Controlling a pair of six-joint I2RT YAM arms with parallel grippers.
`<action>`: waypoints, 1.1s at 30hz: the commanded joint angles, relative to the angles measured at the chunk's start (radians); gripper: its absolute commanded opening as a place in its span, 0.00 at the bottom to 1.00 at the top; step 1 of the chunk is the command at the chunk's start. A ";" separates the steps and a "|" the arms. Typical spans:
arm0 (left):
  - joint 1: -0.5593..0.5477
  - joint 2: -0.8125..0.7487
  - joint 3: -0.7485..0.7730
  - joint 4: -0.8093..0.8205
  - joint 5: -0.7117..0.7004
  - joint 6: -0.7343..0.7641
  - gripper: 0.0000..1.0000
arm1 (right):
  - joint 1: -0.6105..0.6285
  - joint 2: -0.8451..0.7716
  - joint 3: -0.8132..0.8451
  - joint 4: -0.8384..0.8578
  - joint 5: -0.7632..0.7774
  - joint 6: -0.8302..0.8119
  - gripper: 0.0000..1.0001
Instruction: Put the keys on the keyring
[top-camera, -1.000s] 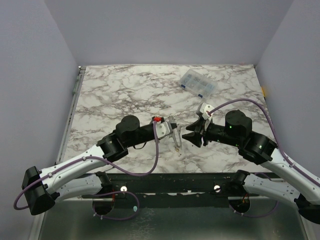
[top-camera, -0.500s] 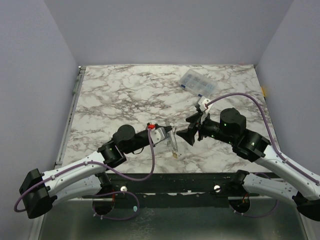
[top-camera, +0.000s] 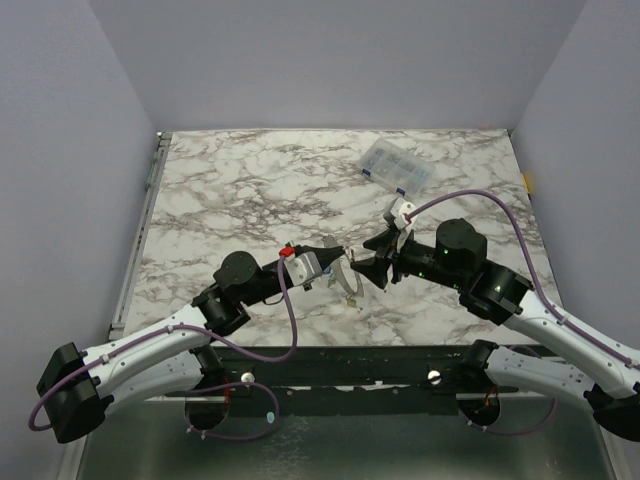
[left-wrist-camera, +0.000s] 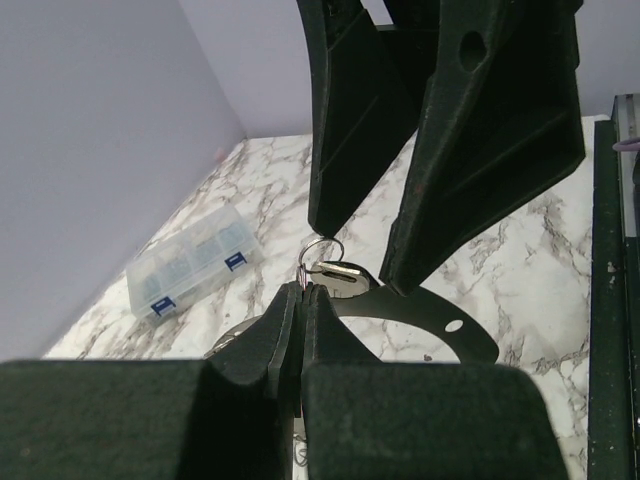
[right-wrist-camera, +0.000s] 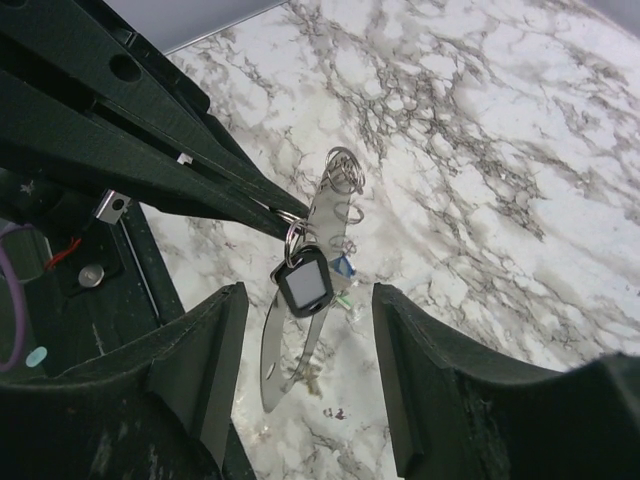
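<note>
Left gripper (left-wrist-camera: 303, 300) clamps the keyring (right-wrist-camera: 290, 350) above the desk, presumably to steady it. Right gripper (top-camera: 370, 265) gapes around the black-rimmed tag (right-wrist-camera: 303, 285), not touching it.

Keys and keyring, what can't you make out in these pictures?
Right wrist: keyring seen edge-on, so which keys are threaded is unclear.
Left wrist: left gripper's own fingers hide its grip point; right gripper cut off by the top edge.
Top view: keys too small, crowded between both grippers.
</note>
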 joint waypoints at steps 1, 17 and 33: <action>0.003 -0.022 -0.005 0.067 0.061 -0.013 0.00 | 0.003 0.010 0.005 0.052 -0.043 -0.054 0.57; 0.002 -0.020 -0.010 0.064 0.067 -0.011 0.00 | 0.003 -0.005 0.009 0.106 -0.042 -0.083 0.42; 0.003 -0.009 -0.011 0.062 0.061 -0.008 0.00 | 0.004 0.024 -0.005 0.116 -0.036 -0.085 0.39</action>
